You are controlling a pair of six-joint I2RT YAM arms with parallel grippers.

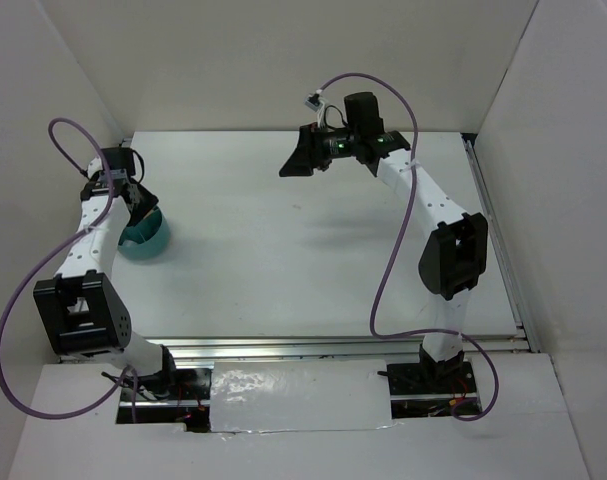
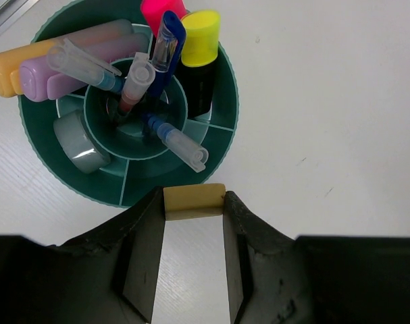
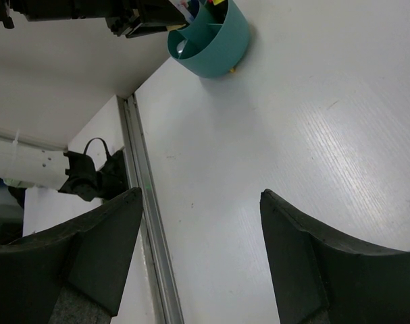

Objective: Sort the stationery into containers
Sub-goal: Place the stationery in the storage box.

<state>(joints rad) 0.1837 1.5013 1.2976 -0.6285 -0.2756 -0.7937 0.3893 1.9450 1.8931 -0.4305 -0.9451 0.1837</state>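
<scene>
Eraser (image 2: pixel 194 200), where is it? asks Ben.

Right between the tips of the left pincer (image 2: pixel 194 214), says Ana. The pincer is pinched narrow on it, one finger on each flat side. The teal cup (image 2: pixel 145 181) sits just ahead of the pincer, and the eraser hangs at its near edge.

Ben: Is it hard to hold?

Ana: I think not. It looks like a small, light, tan block. It may be a bit squishy, so a soft squeeze on the flat sides should do.

Ben: Where could it go?

Ana: The slot closest to the pincer looks bare, but a pen cap (image 2: pixel 191 154) pokes out over it. Ahead and to the left lies a grey tape ring (image 2: pixel 80 143). In the middle stand pens (image 2: pixel 140 74), and markers (image 2: pixel 201 37) lean at the far side.

Ben: And the other pincer?

Ana: The right pincer (image 3: pixel 199 202) is wide apart and holds nothing. It hangs over the table (image 3: pixel 313 101), well apart from the cup.
</scene>
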